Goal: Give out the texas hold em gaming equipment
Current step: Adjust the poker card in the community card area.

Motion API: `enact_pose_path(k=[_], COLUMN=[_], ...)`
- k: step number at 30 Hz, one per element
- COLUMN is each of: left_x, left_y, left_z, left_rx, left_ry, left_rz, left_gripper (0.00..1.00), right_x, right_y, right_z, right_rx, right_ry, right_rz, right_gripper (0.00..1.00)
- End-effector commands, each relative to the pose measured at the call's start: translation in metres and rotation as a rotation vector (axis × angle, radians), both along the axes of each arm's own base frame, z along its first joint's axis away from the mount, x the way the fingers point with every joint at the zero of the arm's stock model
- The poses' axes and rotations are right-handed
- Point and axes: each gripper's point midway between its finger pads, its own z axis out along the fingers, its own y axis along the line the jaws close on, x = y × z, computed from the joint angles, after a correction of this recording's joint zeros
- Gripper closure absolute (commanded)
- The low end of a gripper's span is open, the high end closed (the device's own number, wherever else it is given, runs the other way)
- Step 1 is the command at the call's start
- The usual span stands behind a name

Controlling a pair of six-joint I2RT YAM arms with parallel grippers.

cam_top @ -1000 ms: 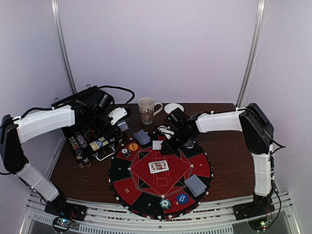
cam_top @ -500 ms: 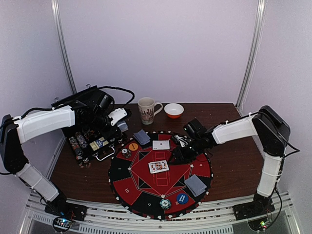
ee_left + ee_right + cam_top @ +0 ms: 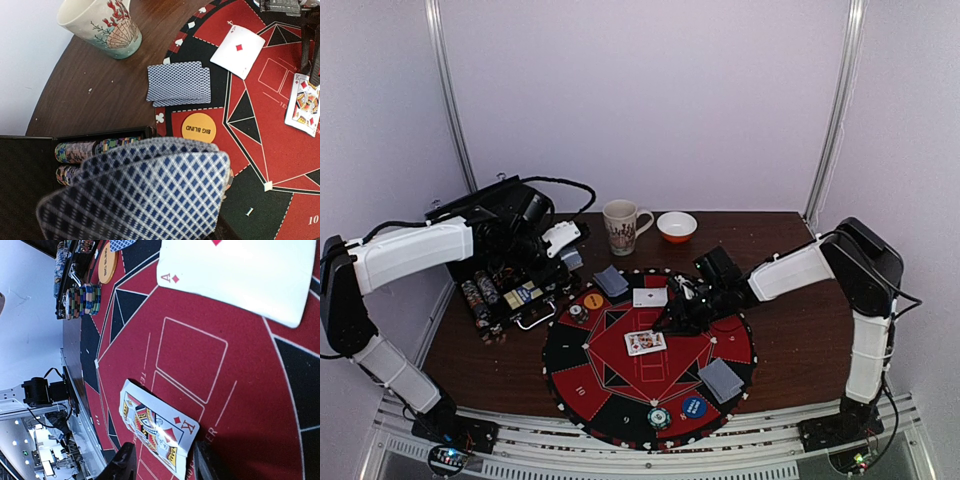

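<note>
Left gripper (image 3: 566, 255) hangs over the case (image 3: 485, 290) at the table's left edge, clenched on the deck (image 3: 145, 195), whose checked backs fill its camera. We read that as the dealer's stock, parked off the mat (image 3: 620, 385) so the other arm has room.

Right gripper (image 3: 165, 462) is low over the mat's middle. Its jaws are apart and hold nothing, and the corner of the king (image 3: 157, 427) lies between the fingers. We can't tell whether a finger touches it. The king lies face up across the printed boxes, and the ace (image 3: 240, 275) lies face up nearer the mat's far edge. We'd call those community cards, shown on purpose.

One face-down pair (image 3: 178, 83) straddles the mat's far-left edge just beyond the big-blind disc (image 3: 198, 131). A second pair (image 3: 721, 379) lies by the near-right edge, with a blue disc (image 3: 693, 406) and a chip (image 3: 659, 417) at the near edge. Those look like two players' hands, backs up to hide them.

We think the king wants squaring into a box, and more board cards are due.
</note>
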Motion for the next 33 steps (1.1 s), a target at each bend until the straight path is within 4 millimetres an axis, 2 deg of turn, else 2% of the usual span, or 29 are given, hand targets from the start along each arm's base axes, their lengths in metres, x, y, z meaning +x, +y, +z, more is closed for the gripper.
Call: enact_pose_path(k=[1, 9, 14, 18, 23, 28, 33], left_x=[0.006, 0.006, 0.005, 0.005, 0.005, 0.005, 0.005], left_y=[-0.001, 0.0, 0.001, 0.001, 0.002, 0.001, 0.001], left_z=[0.015, 0.014, 0.014, 0.014, 0.014, 0.014, 0.013], left_rx=[-0.038, -0.034, -0.033, -0.032, -0.032, -0.031, -0.03], left_ry=[-0.049, -0.049, -0.049, -0.05, -0.051, -0.05, -0.049], left_rz=[0.008, 0.009, 0.012, 0.011, 0.012, 0.011, 0.013], left_gripper=[0.55, 0.55, 0.55, 0.55, 0.55, 0.55, 0.55], right_x=[-0.007, -0.01, -0.011, -0.005, 0.019, 0.041, 0.056], right_y=[0.0, 0.001, 0.003, 0.005, 0.0, -0.012, -0.019], right_z=[-0.017, -0.027, -0.022, -0.007, 0.021, 0.028, 0.022], right_rx=[0.004, 0.011, 0.031, 0.067, 0.14, 0.168, 0.191], right_ry=[0.066, 0.108, 0.109, 0.078, 0.005, -0.045, -0.04], right_rz=[-0.018, -0.026, -0.021, -0.024, -0.134, -0.281, -0.403], right_gripper=[0.62, 0.83, 0.99, 1.0, 1.0, 1.0, 1.0])
